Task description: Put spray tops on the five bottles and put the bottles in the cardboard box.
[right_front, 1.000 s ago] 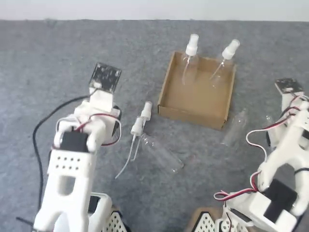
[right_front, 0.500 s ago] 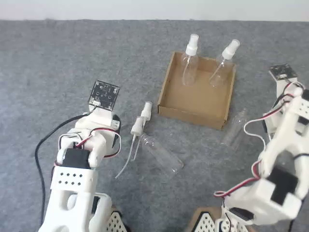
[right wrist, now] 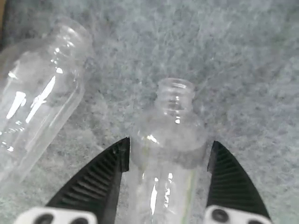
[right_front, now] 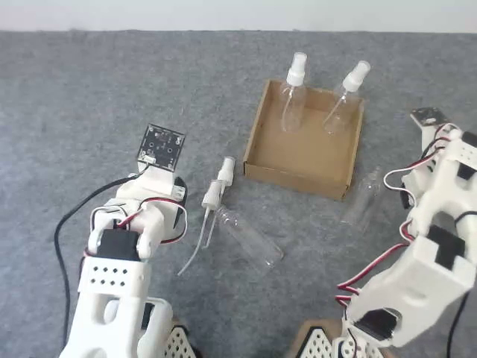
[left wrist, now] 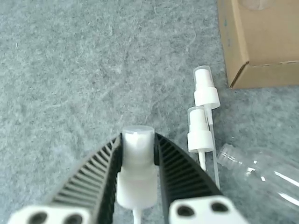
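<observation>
Grip: left gripper (left wrist: 138, 138) clamped on spray top (left wrist: 136, 175), desk's left side | right gripper (right wrist: 170, 142) closing around clear bottle (right wrist: 173, 109), near desk's right edge | handling: likely light, slick, thin-walled; hold mid-body, squeeze gently

The spray top (left wrist: 135, 172) and the bottle (right wrist: 170, 154) run off-frame (lower ends unseen).

A brown box (right_front: 257, 142) sits upper centre, with two capped bottles (right_front: 293, 97) leaning on its far wall. Two spray tops (right_front: 212, 196) lie mid-frame beside an uncapped bottle (right_front: 250, 237). Another bottle (right_front: 363, 198) lies right of the box. The left hand (left wrist: 138, 137) clamps a third top (left wrist: 137, 172). The right hand (right wrist: 169, 143) closes around a fifth bottle (right wrist: 170, 126).
</observation>
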You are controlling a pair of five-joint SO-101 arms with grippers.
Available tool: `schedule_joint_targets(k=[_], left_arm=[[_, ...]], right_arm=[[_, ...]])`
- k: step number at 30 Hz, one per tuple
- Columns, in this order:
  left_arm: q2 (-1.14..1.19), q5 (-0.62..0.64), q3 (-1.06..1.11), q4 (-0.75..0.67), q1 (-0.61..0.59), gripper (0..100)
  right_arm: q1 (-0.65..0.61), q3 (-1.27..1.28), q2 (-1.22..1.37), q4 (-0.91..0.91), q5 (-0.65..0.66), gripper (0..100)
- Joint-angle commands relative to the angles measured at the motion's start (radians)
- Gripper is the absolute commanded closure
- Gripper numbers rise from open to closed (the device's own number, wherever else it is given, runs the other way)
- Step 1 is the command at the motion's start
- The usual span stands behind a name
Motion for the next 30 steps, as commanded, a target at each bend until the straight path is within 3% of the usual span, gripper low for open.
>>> schedule_joint_targets(k=[1, 5, 11, 21, 30], left_arm=[[-0.029, 0.009, -0.004, -0.031, 0.002, 99], [-0.029, 0.009, -0.004, -0.031, 0.002, 99], [-0.029, 0.009, -0.004, -0.031, 0.002, 99], [-0.034, 0.009, 0.010, -0.034, 0.009, 99], [-0.035, 0.009, 0.010, -0.034, 0.003, 99]], right_arm=[[-0.012, -0.057, -0.008, -0.001, -0.011, 78.9], [-0.007, -0.057, -0.004, -0.001, -0.011, 79.6], [-0.007, -0.110, -0.008, 0.013, -0.011, 99.7], [-0.036, -0.368, -0.077, 0.260, -0.035, 99.2], [-0.205, -0.221, -0.444, 0.257, -0.207, 99.2]])
